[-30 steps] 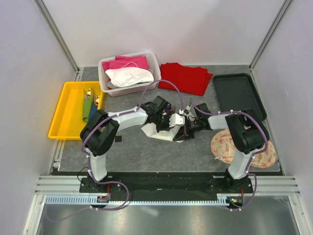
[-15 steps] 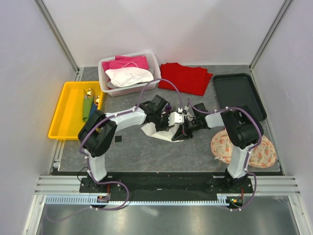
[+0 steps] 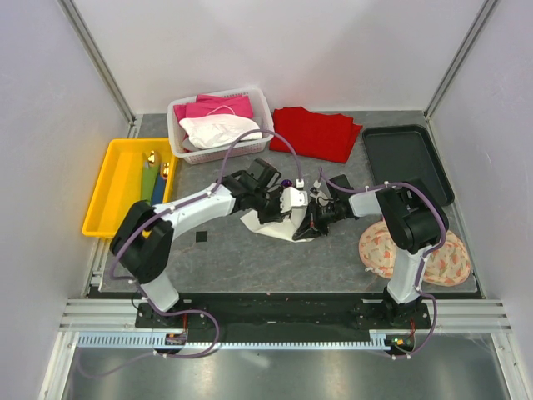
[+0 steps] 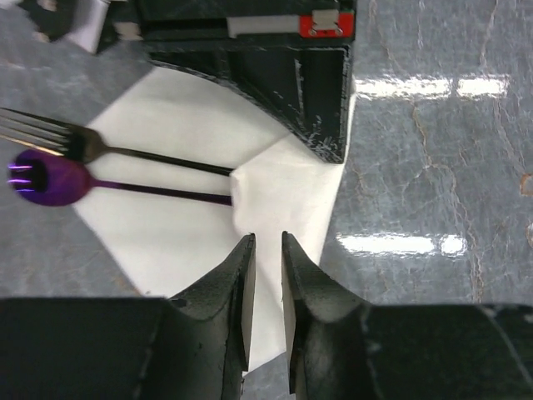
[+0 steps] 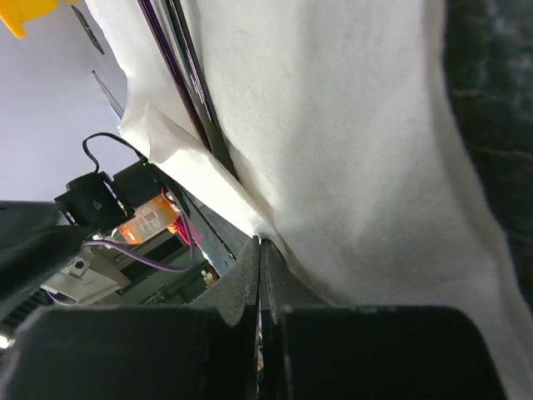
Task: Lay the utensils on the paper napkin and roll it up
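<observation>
Over the last second the left arm point(image 3: 187, 207) had swung its elbow out toward the yellow tray point(image 3: 102, 212) and raised its gripper a little. The right arm point(image 3: 366, 202) had drawn its wrist slightly inward. The paper napkin point(image 3: 265, 227) had stayed between them at mid-desk.

In the left wrist view, a fork point(image 4: 75, 140) and a purple utensil point(image 4: 46, 179) lay side by side on the napkin. Their heads stuck out past one edge, and their handles ran under a small fold of paper point(image 4: 241, 187). That fold looked like the first turn of the roll, laid over the handles to trap them.

The left jaws stood just above the sheet with only a slim gap, and nothing could be seen caught between them. They seemed placed to press or take the next turn.

The right jaws were pressed tight together with the napkin's edge nipped at their tip. This was probably to keep the thin paper lifted and taut so that it would not slide.

Green and blue napkins rolled around utensils point(image 3: 151, 185) lay in the yellow tray, well apart from the napkin.

A red sticker point(image 4: 327, 25) on the right arm's wrist and an orange tag point(image 5: 150, 218) in the right wrist view both carried print too small to read. No brand name was legible.
</observation>
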